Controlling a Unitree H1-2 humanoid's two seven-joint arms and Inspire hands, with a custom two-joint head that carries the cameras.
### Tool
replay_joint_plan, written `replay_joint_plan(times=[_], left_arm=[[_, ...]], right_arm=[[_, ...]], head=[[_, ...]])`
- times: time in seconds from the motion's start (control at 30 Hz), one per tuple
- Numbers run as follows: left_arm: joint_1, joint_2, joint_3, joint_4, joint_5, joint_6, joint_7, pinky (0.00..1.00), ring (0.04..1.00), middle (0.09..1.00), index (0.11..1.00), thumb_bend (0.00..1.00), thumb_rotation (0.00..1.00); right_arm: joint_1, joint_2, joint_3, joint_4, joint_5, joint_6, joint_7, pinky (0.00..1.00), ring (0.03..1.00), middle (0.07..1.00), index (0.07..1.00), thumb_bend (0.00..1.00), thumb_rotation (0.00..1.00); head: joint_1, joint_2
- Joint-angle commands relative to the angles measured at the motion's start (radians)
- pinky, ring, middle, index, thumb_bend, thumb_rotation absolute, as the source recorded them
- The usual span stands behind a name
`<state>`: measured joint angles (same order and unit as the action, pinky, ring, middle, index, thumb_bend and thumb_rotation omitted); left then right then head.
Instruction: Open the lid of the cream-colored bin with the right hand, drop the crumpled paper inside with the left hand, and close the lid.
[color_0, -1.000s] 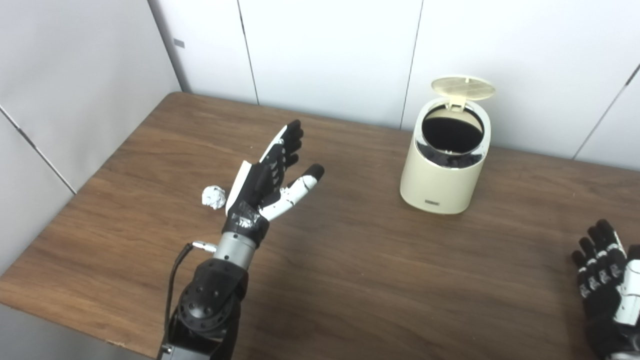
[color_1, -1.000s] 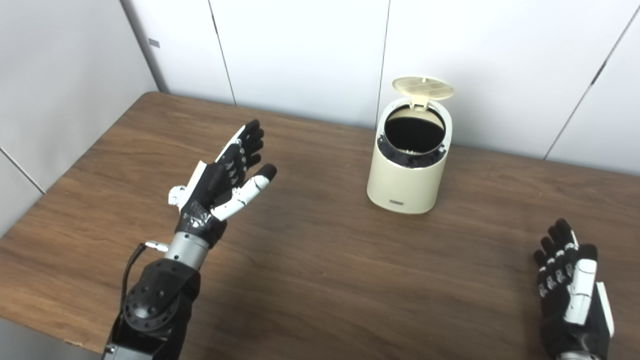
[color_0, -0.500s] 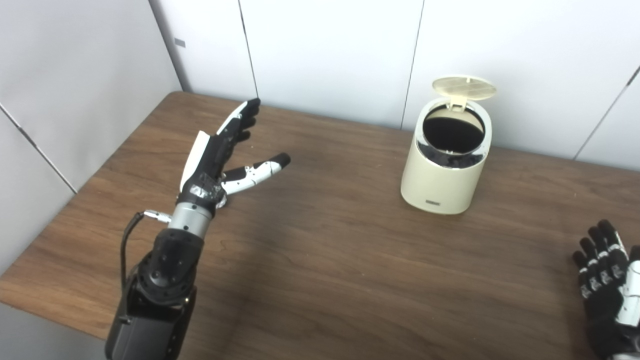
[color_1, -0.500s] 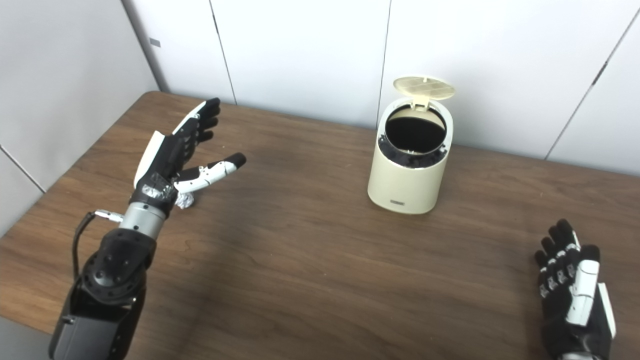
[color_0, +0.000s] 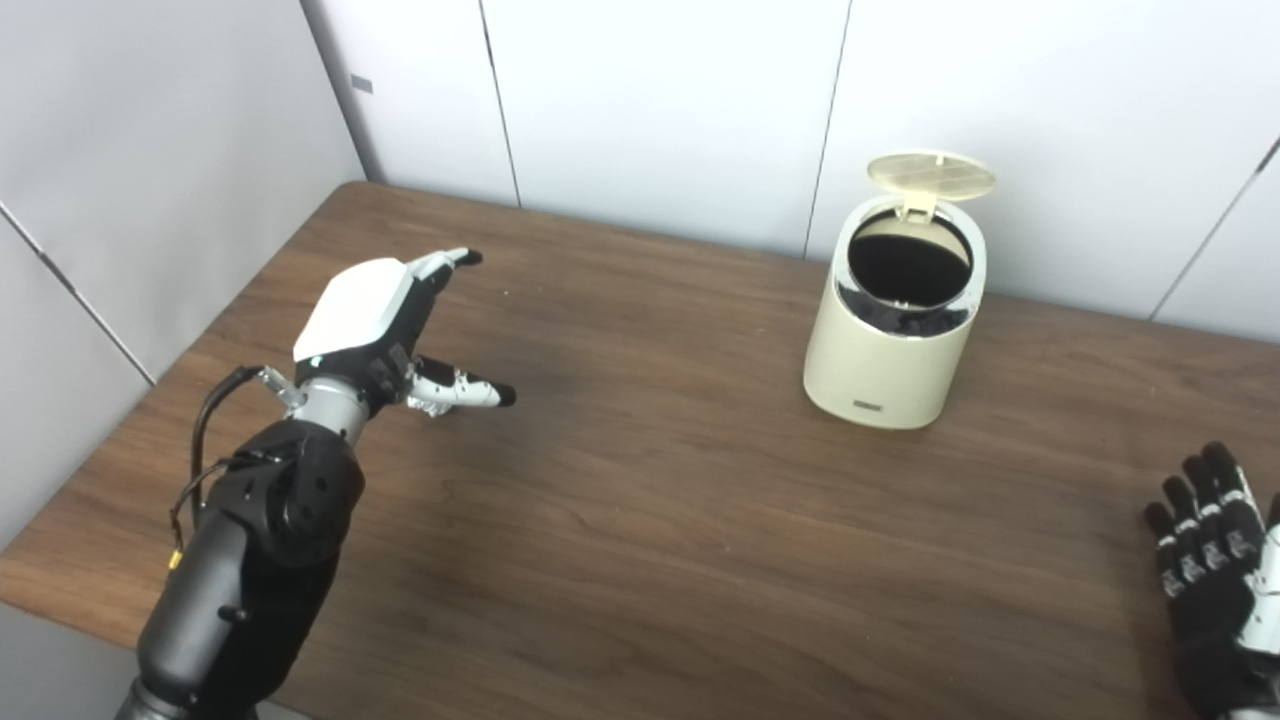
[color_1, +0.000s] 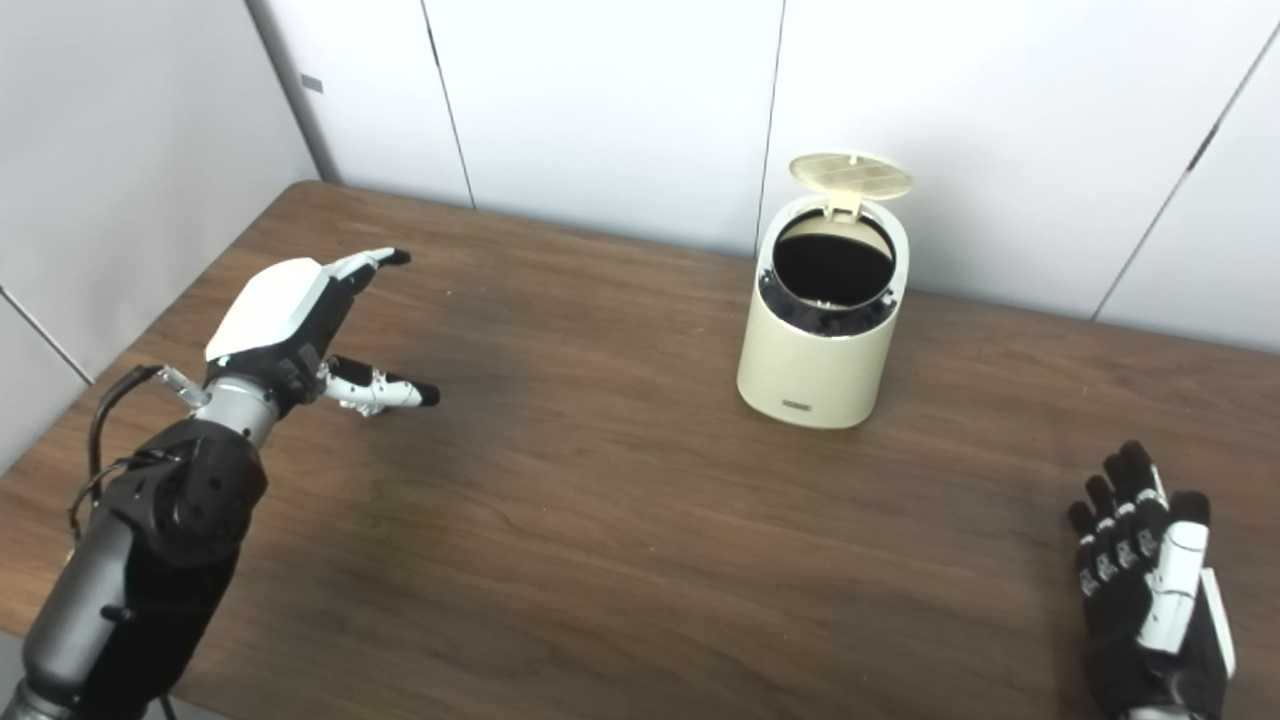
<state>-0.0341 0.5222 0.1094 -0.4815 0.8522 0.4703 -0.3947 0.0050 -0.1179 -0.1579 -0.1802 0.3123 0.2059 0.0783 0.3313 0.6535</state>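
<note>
The brown wooden table (color_0: 700, 520) fills most of the frame, and the cream-colored bin (color_0: 893, 330) stands upright in the upper right, its round lid (color_0: 931, 173) already tipped up on its rear hinge so the dark mouth is clear. So the step in hand, as I judge it, is the pick-up.

The left hand (color_0: 375, 320), at the middle left of the frame, hovers palm-down with its fingers spread and its thumb out to the right, holding nothing. The right hand (color_1: 1145, 590) rests in the lower right corner, fingers apart and empty, well away from the bin.

The crumpled paper (color_1: 358, 403) is almost hidden beneath the left hand; only a pale scrap shows just under the thumb, lying on the table.

To do this well, the left hand should sink straight down until its fingers bracket the ball on both sides, then close slowly. The ball looks light and could skid away if one finger nudges it first. Whether it sits centred under the palm cannot be told from here, so a small correction toward the thumb side may be wise before closing.
</note>
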Motion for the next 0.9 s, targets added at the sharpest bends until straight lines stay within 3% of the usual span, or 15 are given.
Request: replay_joint_plan(times=[0.0, 0.33, 0.5, 0.87], left_arm=[[-0.039, 0.026, 0.021, -0.004, 0.057, -0.001, -0.026, 0.81, 0.922, 0.920, 0.895, 0.99, 0.24], [-0.066, 0.013, 0.044, 0.045, 0.121, -0.001, -0.132, 0.62, 0.835, 0.860, 0.842, 0.98, 0.18], [-0.072, 0.006, 0.053, 0.084, 0.130, -0.001, -0.158, 0.64, 0.817, 0.855, 0.837, 0.94, 0.18], [-0.067, 0.017, 0.040, 0.154, 0.135, -0.002, -0.136, 0.65, 0.815, 0.852, 0.818, 0.92, 0.18]], right_arm=[[-0.028, -0.007, -0.010, -0.029, 0.018, 0.009, 0.002, 1.00, 1.000, 0.997, 0.982, 0.53, 1.00], [-0.036, 0.017, -0.030, -0.052, 0.068, 0.052, -0.011, 1.00, 0.993, 0.993, 0.980, 0.51, 1.00], [-0.035, 0.022, -0.033, -0.045, 0.071, 0.049, -0.008, 1.00, 0.996, 0.996, 0.984, 0.52, 1.00], [-0.032, 0.021, -0.034, -0.051, 0.078, 0.042, 0.000, 1.00, 0.992, 0.992, 0.971, 0.52, 1.00]], head=[[-0.001, 0.001], [0.002, 0.001], [-0.003, 0.002], [-0.003, 0.002]])
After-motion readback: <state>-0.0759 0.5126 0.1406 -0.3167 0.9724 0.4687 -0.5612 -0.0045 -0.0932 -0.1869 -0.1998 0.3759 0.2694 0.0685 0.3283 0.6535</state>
